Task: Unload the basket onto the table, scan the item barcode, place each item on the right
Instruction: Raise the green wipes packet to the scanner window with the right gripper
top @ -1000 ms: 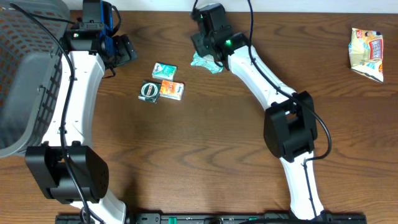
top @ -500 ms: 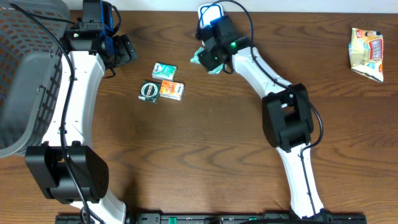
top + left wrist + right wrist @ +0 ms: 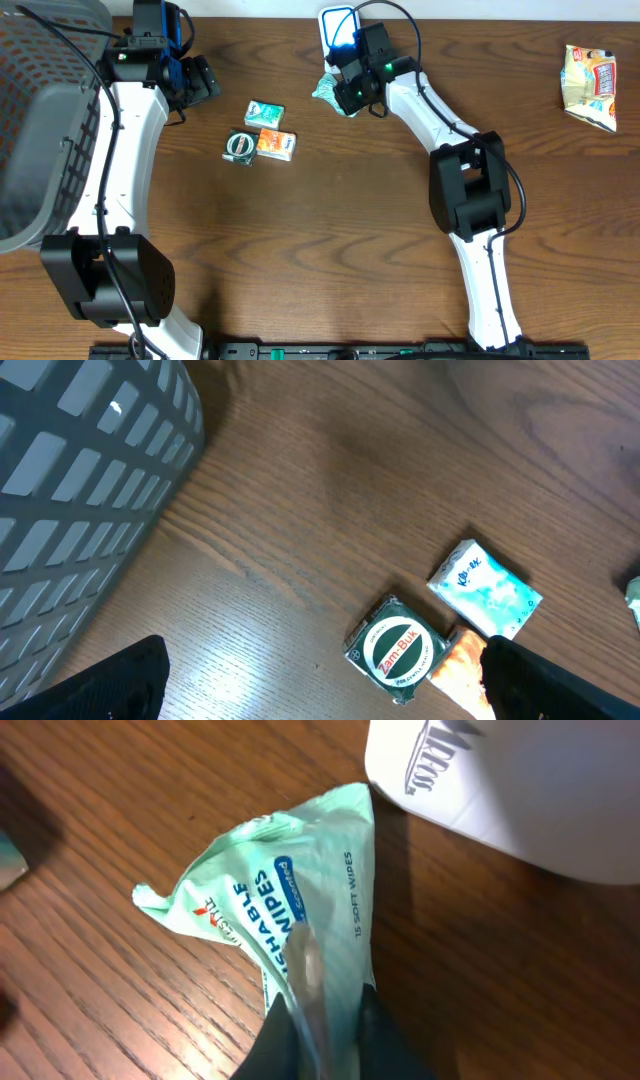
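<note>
A pale green wipes pack [image 3: 290, 910] lies crumpled on the wooden table, just in front of the white scanner [image 3: 520, 790]. My right gripper [image 3: 325, 1020] is shut on the near end of the pack, a black finger pressing each side. From overhead the right gripper [image 3: 345, 95] and the wipes pack [image 3: 325, 90] sit below the scanner [image 3: 338, 27]. My left gripper [image 3: 330, 690] stands wide open with nothing between its fingers, hovering by a green Zam-Buk tin [image 3: 397, 650]. No barcode shows in any view.
A light blue packet [image 3: 264, 113], the tin [image 3: 240, 146] and an orange packet [image 3: 277, 145] lie together left of centre. A grey basket [image 3: 40, 120] fills the far left. A snack bag [image 3: 590, 85] lies at the far right.
My right gripper has closed on the wipes pack and shifted slightly right, nearer the scanner. The left arm has not moved.
</note>
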You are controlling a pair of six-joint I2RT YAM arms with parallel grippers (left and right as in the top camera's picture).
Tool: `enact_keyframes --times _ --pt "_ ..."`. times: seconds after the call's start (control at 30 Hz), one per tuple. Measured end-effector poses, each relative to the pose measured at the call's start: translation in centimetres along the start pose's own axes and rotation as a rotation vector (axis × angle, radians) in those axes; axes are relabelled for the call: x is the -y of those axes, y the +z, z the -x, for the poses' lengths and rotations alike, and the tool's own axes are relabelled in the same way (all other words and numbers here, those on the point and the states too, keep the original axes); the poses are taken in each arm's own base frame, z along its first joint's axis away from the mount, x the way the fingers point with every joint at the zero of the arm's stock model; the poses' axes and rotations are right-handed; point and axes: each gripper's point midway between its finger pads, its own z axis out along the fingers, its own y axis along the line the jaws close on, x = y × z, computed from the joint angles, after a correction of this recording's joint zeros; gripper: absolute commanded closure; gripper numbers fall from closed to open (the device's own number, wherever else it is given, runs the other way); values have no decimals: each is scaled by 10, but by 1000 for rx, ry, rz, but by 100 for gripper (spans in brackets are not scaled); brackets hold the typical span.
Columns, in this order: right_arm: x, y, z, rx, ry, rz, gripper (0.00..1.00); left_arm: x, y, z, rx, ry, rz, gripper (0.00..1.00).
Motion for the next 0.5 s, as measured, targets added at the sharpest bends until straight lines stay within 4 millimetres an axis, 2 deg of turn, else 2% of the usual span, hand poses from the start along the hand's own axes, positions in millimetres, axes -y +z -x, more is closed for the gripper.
enact_keyframes --times 0.13,0.23,0.3,0.43,0.5 --pt "-8 -3 9 27 -8 1 99 0 0 0 0 0 0 2" --pt "-9 -19 34 102 -16 -49 99 0 0 0 0 0 0 2" --pt "-5 -41 61 187 -12 -116 99 0 0 0 0 0 0 2" --pt "8 -109 125 424 -3 -266 99 0 0 0 0 0 0 2" --pt "16 -138 149 531 10 -332 99 0 0 0 0 0 0 2"
